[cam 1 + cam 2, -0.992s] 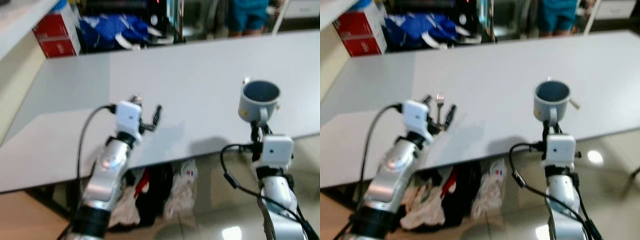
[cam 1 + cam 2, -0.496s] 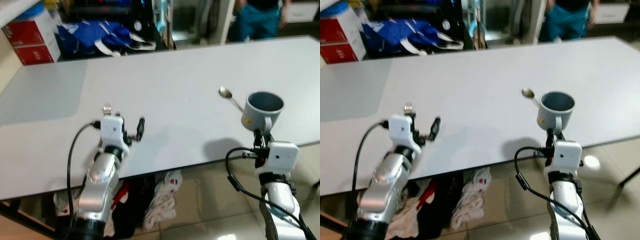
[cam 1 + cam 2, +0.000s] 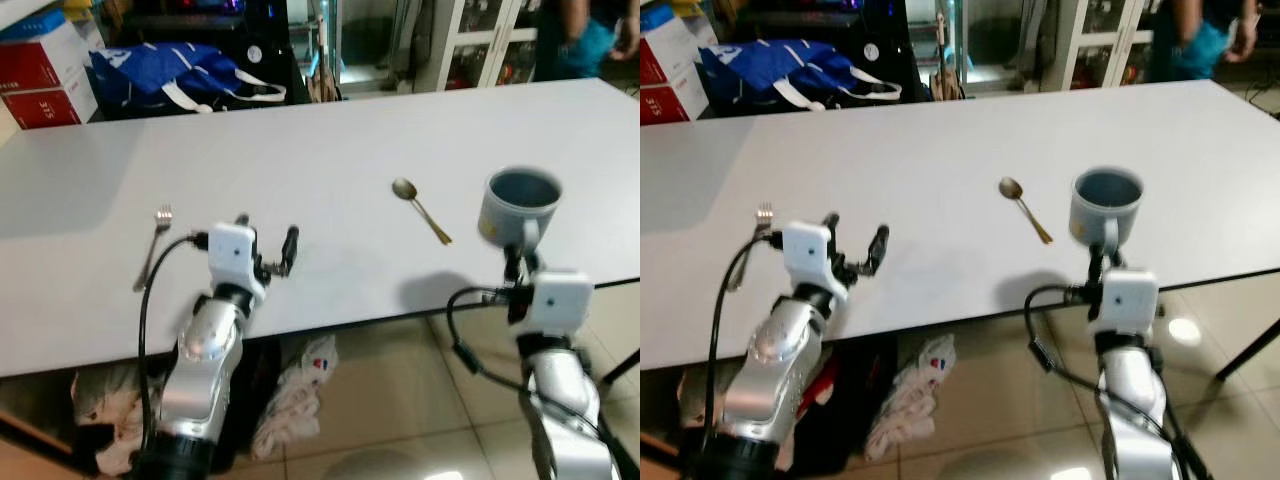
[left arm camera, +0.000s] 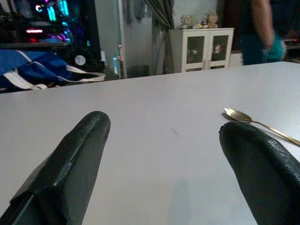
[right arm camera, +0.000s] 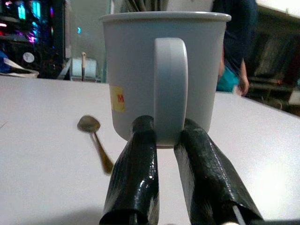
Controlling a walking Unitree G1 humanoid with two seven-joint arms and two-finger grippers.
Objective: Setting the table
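Note:
A grey mug (image 3: pixel 519 205) with a small yellow label hangs upright just above the white table (image 3: pixel 330 140), over its front right edge. My right gripper (image 5: pixel 163 140) is shut on the mug's handle (image 5: pixel 168 89). A gold spoon (image 3: pixel 420 208) lies on the table left of the mug. A fork (image 3: pixel 153 243) lies near the front left. My left gripper (image 3: pixel 267 245) stands open over the table between fork and spoon, with nothing between its fingers (image 4: pixel 79 159).
Red boxes (image 3: pixel 45 75) and a blue bag (image 3: pixel 180 70) sit beyond the table's far left edge. A person (image 3: pixel 585 40) stands past the far right corner near a white cabinet (image 4: pixel 204 47). White bags (image 3: pixel 295 395) lie on the tiled floor under the table.
The camera has swung, so the whole scene has shifted. The spoon now lies clear to the left of the mug, and the fork lies apart to the left of my left gripper. The mug stays held.

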